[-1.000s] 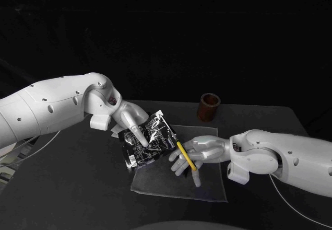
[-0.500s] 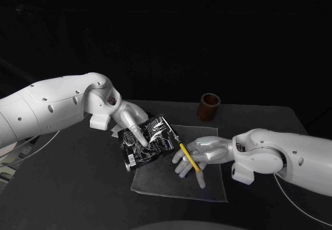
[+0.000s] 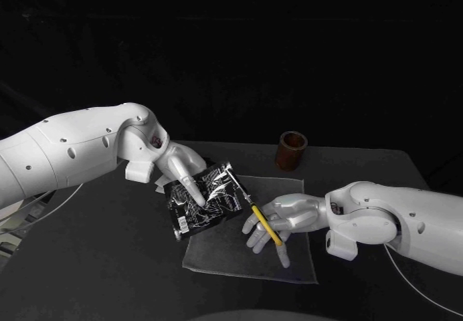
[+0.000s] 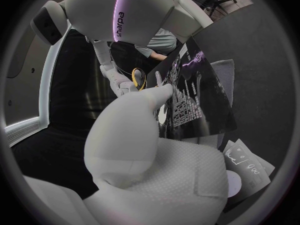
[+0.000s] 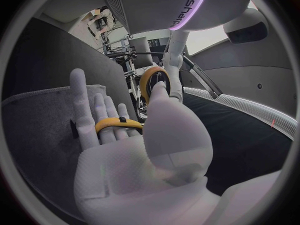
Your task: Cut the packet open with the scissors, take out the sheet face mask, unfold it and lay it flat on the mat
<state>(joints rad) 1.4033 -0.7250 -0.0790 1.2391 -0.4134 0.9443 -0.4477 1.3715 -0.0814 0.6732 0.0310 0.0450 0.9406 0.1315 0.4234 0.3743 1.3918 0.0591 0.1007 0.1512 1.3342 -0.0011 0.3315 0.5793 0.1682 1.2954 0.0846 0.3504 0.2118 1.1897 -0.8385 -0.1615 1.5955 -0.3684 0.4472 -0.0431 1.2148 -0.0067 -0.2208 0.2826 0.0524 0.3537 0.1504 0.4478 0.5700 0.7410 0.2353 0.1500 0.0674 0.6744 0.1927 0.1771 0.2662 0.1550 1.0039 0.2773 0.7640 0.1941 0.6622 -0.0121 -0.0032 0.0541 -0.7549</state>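
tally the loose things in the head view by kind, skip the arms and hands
packet: 1
scissors: 1
mat: 1
brown tube: 1
pale paper: at least 1
total: at least 5

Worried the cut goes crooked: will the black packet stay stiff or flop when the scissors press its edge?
Probably semi-floppy: the packet looks fairly flat in the left hand, yet its foil shows wrinkles, so the free edge may bend away from the scissors. Its glossy surface looks slippery and might slide in that hand's hold.
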